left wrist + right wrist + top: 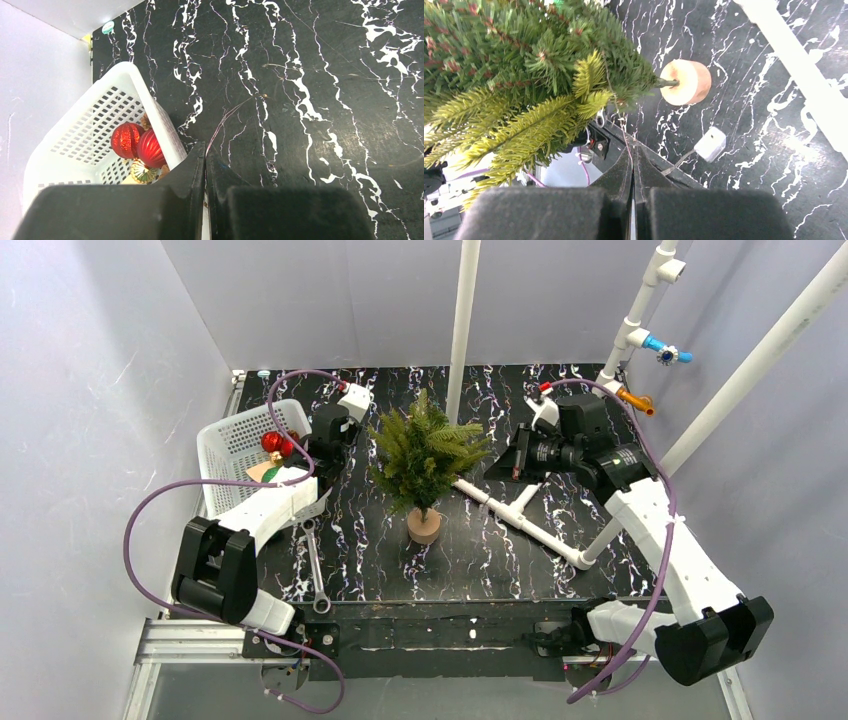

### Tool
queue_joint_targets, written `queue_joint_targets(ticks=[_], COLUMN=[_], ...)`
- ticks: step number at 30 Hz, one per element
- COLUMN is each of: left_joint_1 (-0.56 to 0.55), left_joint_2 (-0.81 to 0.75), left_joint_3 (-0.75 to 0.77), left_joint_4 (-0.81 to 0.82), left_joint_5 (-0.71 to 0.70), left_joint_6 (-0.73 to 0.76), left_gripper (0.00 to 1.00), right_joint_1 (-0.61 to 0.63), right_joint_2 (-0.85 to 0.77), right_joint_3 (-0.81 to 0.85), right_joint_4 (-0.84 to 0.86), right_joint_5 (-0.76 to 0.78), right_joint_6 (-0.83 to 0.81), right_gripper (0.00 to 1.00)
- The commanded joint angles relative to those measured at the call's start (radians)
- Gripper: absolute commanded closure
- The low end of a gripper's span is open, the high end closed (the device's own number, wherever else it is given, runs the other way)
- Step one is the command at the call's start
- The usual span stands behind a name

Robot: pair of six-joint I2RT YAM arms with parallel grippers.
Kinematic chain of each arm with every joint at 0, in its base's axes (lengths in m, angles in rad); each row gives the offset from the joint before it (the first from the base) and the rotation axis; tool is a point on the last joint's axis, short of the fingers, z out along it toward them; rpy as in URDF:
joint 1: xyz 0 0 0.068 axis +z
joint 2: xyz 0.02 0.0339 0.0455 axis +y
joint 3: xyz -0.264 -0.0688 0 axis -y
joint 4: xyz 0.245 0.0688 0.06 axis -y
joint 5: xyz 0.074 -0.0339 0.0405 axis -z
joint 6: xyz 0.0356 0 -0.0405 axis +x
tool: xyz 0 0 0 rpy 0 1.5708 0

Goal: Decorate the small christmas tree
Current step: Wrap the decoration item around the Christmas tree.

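I see the small christmas tree [425,452] upright on its wooden base mid-table, between the arms. Both grippers are pressed closed with nothing solid held: the left gripper [205,150] beside the white basket [75,130], the right gripper [633,150] just to the right of the tree's branches.

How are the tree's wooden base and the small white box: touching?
Apart. Right wrist view shows bare tabletop between the wooden base and small white box.
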Motion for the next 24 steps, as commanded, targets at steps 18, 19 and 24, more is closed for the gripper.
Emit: queue_joint_targets(ticks=[18, 19, 24], left_joint_1=[0.005, 0.005, 0.005], left_joint_2=[-0.05, -0.048, -0.039], left_joint_3=[-0.025, -0.024, -0.02], left_joint_4=[-0.021, -0.022, -0.027], left_joint_5=[-0.008, -0.008, -0.002], left_joint_6=[0.0, -0.005, -0.011], left_gripper=[1.0, 1.0, 1.0], right_joint_1=[-0.064, -0.061, -0.05], right_joint_2=[-0.019, -0.018, 0.001], right_joint_3=[-0.029, -0.036, -0.066], right_joint_4=[0.05, 0.055, 0.083], right_joint_5=[-0.132, -0.134, -0.136], right_joint_6=[0.019, 0.022, 0.023], right_gripper=[0.99, 0.99, 0.99])
